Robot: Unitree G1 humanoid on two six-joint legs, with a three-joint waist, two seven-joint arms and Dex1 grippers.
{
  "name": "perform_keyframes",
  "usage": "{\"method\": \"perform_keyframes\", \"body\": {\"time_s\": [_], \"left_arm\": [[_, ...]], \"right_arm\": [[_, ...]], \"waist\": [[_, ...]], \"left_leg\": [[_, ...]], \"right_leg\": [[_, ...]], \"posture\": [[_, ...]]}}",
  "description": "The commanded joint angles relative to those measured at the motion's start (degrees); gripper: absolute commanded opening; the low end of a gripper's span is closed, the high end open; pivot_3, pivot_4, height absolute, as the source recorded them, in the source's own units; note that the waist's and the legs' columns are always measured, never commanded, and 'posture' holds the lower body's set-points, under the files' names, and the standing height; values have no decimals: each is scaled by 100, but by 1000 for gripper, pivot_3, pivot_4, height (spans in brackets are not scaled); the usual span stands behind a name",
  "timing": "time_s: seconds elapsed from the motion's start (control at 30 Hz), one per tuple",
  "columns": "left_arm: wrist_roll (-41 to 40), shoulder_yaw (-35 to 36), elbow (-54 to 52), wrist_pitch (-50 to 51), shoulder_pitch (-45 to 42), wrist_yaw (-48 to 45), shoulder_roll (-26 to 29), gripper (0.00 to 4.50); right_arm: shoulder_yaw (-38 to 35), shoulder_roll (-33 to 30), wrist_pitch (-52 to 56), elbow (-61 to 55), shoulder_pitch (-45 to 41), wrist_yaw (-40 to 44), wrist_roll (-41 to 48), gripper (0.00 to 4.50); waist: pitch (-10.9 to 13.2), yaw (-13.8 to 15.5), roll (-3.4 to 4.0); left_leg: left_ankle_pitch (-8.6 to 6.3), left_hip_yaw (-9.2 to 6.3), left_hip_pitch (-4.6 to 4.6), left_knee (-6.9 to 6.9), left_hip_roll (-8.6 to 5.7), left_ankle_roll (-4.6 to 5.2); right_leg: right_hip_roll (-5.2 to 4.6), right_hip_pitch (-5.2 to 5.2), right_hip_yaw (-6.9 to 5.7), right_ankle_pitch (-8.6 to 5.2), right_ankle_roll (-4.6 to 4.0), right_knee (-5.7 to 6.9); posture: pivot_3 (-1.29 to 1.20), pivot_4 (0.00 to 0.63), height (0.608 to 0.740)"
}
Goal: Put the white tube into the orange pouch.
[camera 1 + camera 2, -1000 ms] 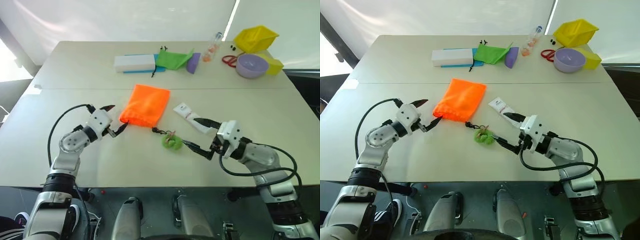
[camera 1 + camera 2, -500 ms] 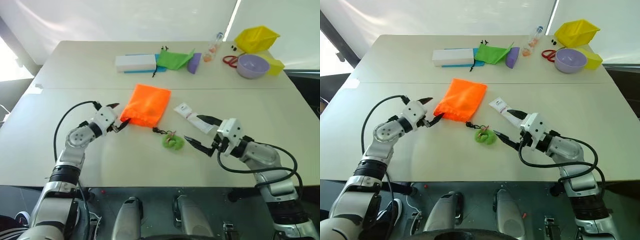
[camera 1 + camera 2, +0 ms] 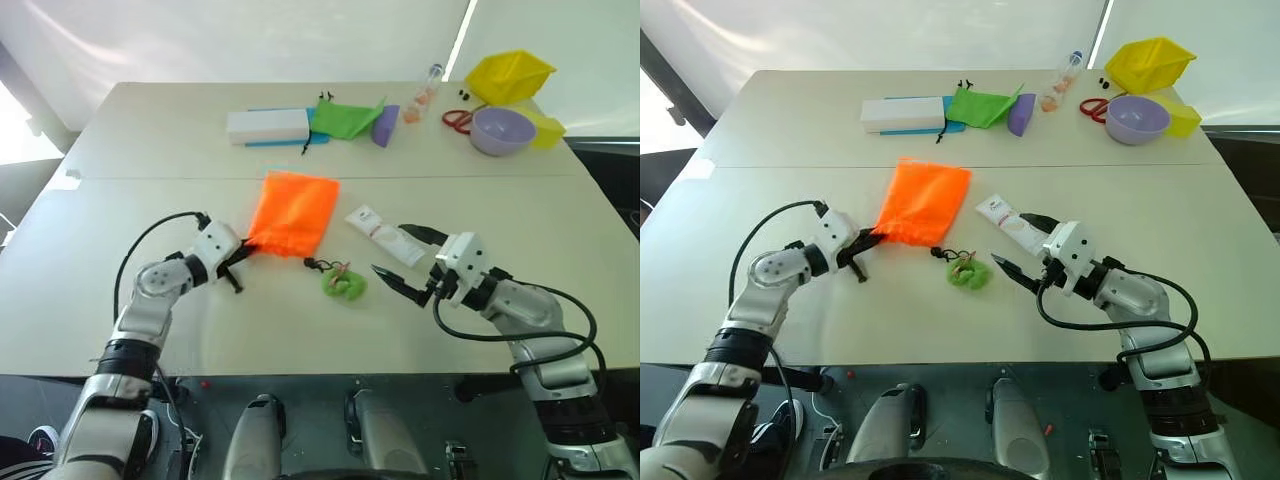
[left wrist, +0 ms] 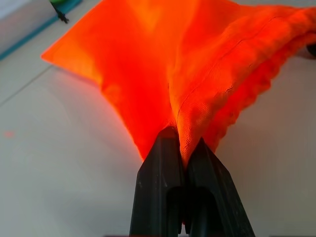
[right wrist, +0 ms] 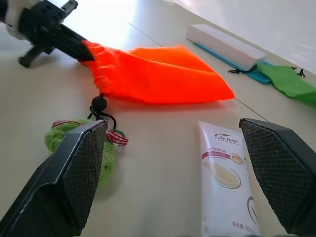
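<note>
The left gripper (image 4: 181, 148) had its fingers pinched on the orange pouch's (image 3: 292, 212) gathered mouth corner. The right gripper (image 3: 402, 258) stood wide open and empty beside the white tube (image 3: 385, 237), which lay on the worktop (image 3: 120, 200), not yet picked up or bagged.

A broad, pale beige rectangular table (image 3: 130, 140), crossed by a straight seam, fills the room's centre. Behind it hangs a white translucent curtain (image 3: 250, 40), glowing with daylight, brightest along one narrow vertical gap. Dark grey floor (image 3: 20, 185) lies beyond the table's left edge.
</note>
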Motion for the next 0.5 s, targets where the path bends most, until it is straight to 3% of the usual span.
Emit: {"method": "perform_keyframes", "body": {"time_s": [0.03,0.37,0.5], "left_arm": [[-94,22,-788,360,250,-165,235,50],[-650,6,-2728,1548,1075,-132,111,50],[-669,109,-2714,1582,1143,-79,124,50]], "right_arm": [[-122,14,-160,11,-68,-23,-7,4500],[-52,-10,52,411,-273,-112,-287,4500],[-108,-24,77,461,-338,-131,-292,4500]], "waist": [[0,7,0],[0,12,0],[0,3,0]], "left_leg": [[0,0,0,0,0,0],[0,0,-2,8,0,0],[0,1,-2,8,-1,0]], "right_leg": [[0,0,0,0,-1,0],[-4,1,1,-1,-2,-1],[-4,1,2,-1,-1,-2]], "posture": [[0,150,740],[0,150,740],[0,150,740]]}}
